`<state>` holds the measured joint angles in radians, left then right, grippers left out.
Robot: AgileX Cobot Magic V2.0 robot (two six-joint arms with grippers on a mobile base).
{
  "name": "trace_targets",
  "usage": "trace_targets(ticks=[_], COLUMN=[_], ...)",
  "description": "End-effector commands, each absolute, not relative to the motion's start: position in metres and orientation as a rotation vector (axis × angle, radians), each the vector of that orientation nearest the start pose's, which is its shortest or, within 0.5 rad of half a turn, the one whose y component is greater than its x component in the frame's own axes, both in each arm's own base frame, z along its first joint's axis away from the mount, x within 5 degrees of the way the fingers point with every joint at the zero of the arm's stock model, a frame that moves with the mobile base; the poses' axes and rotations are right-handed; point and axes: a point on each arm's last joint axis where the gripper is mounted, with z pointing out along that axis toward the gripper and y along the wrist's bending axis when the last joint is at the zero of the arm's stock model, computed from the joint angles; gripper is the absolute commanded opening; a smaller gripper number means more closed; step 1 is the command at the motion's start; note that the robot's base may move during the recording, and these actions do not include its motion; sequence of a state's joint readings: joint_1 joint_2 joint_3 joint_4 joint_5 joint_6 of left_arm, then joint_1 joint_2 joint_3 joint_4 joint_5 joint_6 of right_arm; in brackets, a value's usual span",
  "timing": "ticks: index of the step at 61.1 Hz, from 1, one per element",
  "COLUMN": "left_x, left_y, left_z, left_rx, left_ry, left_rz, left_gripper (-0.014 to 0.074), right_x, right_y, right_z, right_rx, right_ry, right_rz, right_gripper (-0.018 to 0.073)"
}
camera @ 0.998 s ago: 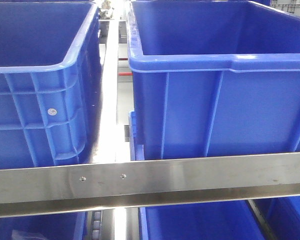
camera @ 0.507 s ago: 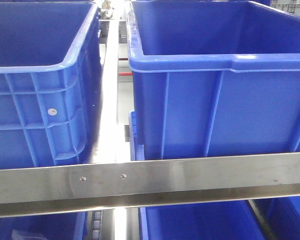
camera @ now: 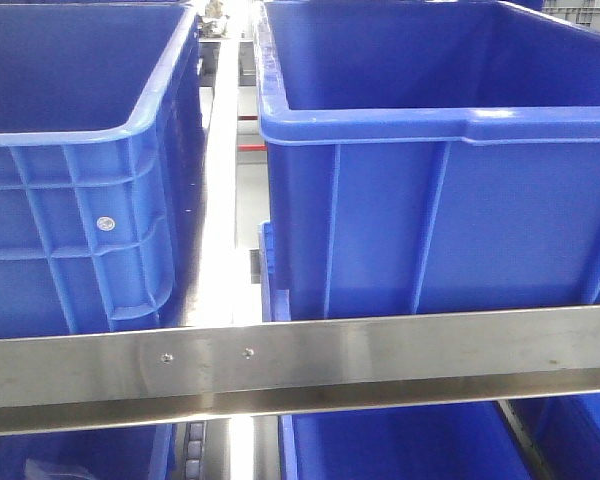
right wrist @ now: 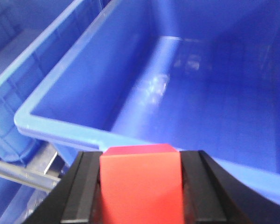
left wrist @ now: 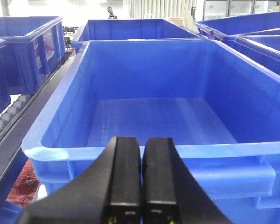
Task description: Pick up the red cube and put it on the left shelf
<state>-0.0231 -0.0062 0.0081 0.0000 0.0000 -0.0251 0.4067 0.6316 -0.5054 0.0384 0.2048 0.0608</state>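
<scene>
We hold the red cube (right wrist: 141, 184) in our right gripper (right wrist: 140, 186), the two fingers pressing on its opposite flat sides, above the rim of a blue bin (right wrist: 60, 128). The cube looks rigid, light and smooth, so we judge that a grip on the parallel faces is secure enough. Our left gripper (left wrist: 141, 179) is closed and empty before another bin (left wrist: 149, 151).

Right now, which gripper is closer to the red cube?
Right. The right gripper is shut on the red cube, above a blue bin. The left gripper is shut, empty, with no cube in its view.
</scene>
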Motion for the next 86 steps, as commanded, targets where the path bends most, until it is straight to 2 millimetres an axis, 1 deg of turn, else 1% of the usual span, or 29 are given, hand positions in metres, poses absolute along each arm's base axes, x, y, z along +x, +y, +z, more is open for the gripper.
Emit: trace_targets(ticks=[1,5,11,19,22,23,24,31,35,38,40,44,45,47,48,50,52,55,56,64,71,75,77,79,80,82,83,85,86], left_x=[0.055,0.055,0.055,0.055,0.055,0.055,0.055,0.055,0.055,0.055,0.055,0.055,0.055,0.055,0.055,0.055,0.055,0.055,0.055,0.055,0.055,0.055,0.055,0.055,0.055,0.055,0.055,0.055,0.055], left_y=[-0.001,-0.001,-0.001,-0.001,-0.001,-0.001,-0.001,-0.001,-0.001,-0.001,-0.001,-0.001,-0.001,-0.001,-0.001,-0.001,-0.001,-0.001,-0.001,-0.001,-0.001,-0.001,-0.001,-0.001,-0.001,-0.001,-0.001,-0.001,-0.001], left_z=[0.211,0.211,0.211,0.211,0.211,0.211,0.211,0.211,0.211,0.211,0.211,0.211,0.211,0.211,0.211,0.211,0.211,0.211,0.211,0.211,0.211,0.211,0.211,0.211,0.211,0.211,0.211,0.211,0.211], left_rx=[-0.003,-0.003,-0.003,-0.003,-0.003,-0.003,-0.003,-0.003,-0.003,-0.003,-0.003,-0.003,-0.003,-0.003,-0.003,-0.003,-0.003,-0.003,-0.003,-0.003,-0.003,-0.003,-0.003,-0.003,-0.003,-0.003,-0.003,-0.003,-0.003], left_ry=[1.409,1.409,1.409,1.409,1.409,1.409,1.409,1.409,1.409,1.409,1.409,1.409,1.409,1.409,1.409,1.409,1.409,1.409,1.409,1.409,1.409,1.409,1.409,1.409,1.409,1.409,1.409,1.409,1.409], left_rz=[-0.038,-0.038,-0.038,-0.038,-0.038,-0.038,-0.038,-0.038,-0.038,-0.038,-0.038,-0.038,-0.038,-0.038,-0.038,-0.038,-0.038,-0.038,-0.038,-0.038,-0.038,-0.038,-0.038,-0.038,-0.038,-0.038,-0.038,-0.038,-0.038], left_gripper=[0.0102,0.0102,0.0102,0.0102,0.0102,0.0102,0.0102,0.0102,0.0102,0.0102,0.0102,0.0102,0.0102,0.0102,0.0102,0.0102,0.0102,0.0102,0.0102,0.0102,0.0102,0.0102,0.0102,0.0102,0.0102,0.0102,0.0102,0.0102,0.0102], right_x=[0.132,0.142,0.161,0.197,0.214,0.219,0.226,0.262,0.283,0.295,0.301,0.313,0.315,0.319,0.321,0.324,0.326,0.328,0.329,0.330,0.329,0.328,0.327,0.325,0.323,0.321,0.319,0.316,0.315], right_y=[0.057,0.061,0.069,0.081,0.084,0.084,0.085,0.082,0.079,0.078,0.078,0.080,0.081,0.082,0.082,0.083,0.083,0.084,0.084,0.084,0.084,0.084,0.084,0.083,0.083,0.082,0.082,0.081,0.081], right_z=[0.334,0.339,0.348,0.366,0.371,0.375,0.375,0.387,0.390,0.390,0.391,0.389,0.391,0.390,0.390,0.390,0.390,0.388,0.388,0.387,0.387,0.387,0.388,0.388,0.388,0.388,0.389,0.390,0.391], right_rx=[-0.267,-0.267,-0.268,-0.251,-0.240,-0.232,-0.228,-0.181,-0.158,-0.151,-0.147,-0.147,-0.147,-0.147,-0.146,-0.146,-0.145,-0.145,-0.145,-0.145,-0.145,-0.146,-0.147,-0.149,-0.151,-0.152,-0.153,-0.152,-0.153], right_ry=[1.672,1.670,1.654,1.625,1.632,1.625,1.634,1.639,1.654,1.680,1.688,1.719,1.722,1.733,1.733,1.733,1.735,1.738,1.740,1.744,1.744,1.753,1.761,1.779,1.789,1.806,1.812,1.825,1.827], right_rz=[0.372,0.370,0.367,0.358,0.346,0.341,0.335,0.291,0.267,0.255,0.251,0.245,0.245,0.245,0.246,0.246,0.248,0.247,0.247,0.247,0.247,0.246,0.245,0.244,0.243,0.242,0.241,0.243,0.243], right_gripper=[0.0056,0.0056,0.0056,0.0056,0.0056,0.0056,0.0056,0.0056,0.0057,0.0072,0.0098,0.0214,0.0269,0.0351,0.0415,0.0512,0.0580,0.0620,0.0621,0.0582,0.0519,0.0426,0.0342,0.0235,0.0160,0.0055,0.0022,0.0073,0.0082])
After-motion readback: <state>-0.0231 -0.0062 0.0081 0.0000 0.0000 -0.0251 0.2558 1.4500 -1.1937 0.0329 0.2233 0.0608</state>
